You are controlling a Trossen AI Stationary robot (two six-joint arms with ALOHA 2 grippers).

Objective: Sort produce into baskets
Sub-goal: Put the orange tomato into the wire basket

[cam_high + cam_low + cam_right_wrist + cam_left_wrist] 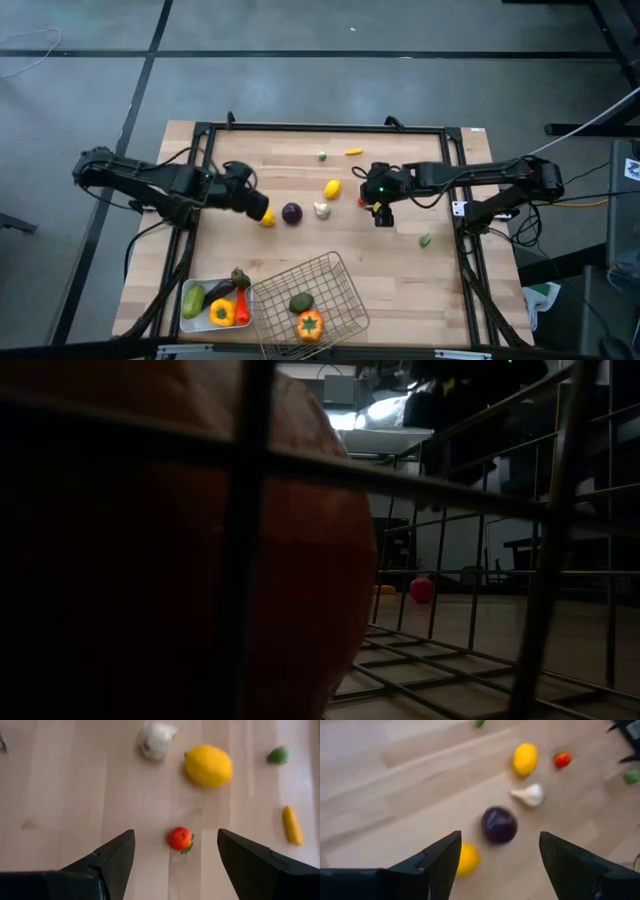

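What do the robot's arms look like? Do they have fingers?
Both arms are black and thin, with chunky joints and dark cables. The left gripper and the right gripper each have two flat, dark, wedge-shaped fingers. A small green light glows on the right arm.

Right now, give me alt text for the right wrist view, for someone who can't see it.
The right gripper, fingers open, hangs over the wooden table with a small red fruit lying between them. Beyond it lie a yellow lemon and a white garlic bulb, with a small green piece and a slim yellow piece off to one side.
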